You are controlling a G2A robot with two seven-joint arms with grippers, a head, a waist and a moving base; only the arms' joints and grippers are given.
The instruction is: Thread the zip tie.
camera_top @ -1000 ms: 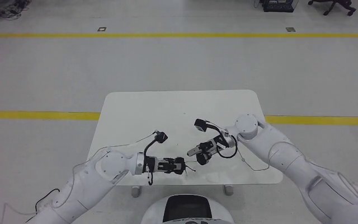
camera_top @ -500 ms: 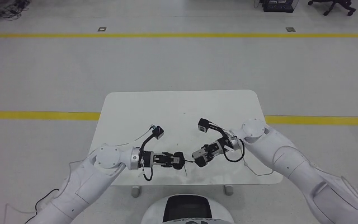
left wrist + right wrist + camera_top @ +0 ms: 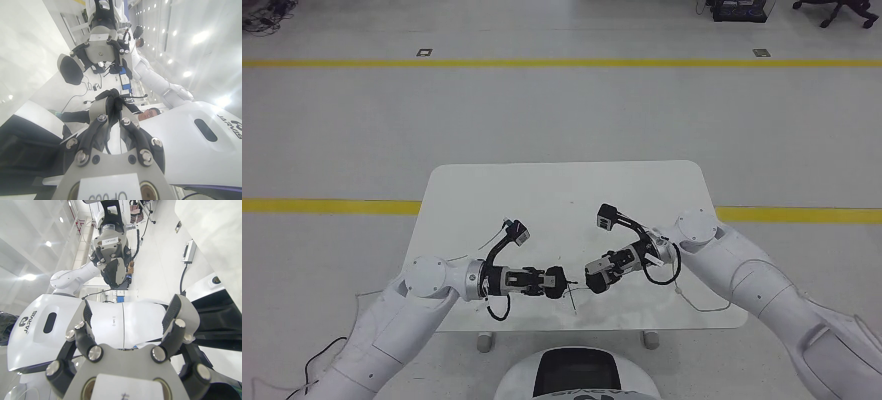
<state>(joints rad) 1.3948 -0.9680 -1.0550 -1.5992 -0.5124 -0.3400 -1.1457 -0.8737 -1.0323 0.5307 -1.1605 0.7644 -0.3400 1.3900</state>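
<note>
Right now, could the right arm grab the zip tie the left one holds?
Probably yes. The right gripper is open and faces the left gripper closely, with nothing between them; the zip tie sticks out beyond its shut grip.

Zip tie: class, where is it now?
Top view: the zip tie is pinched in the shut left gripper over the near half of the table, facing the open right gripper.
</note>
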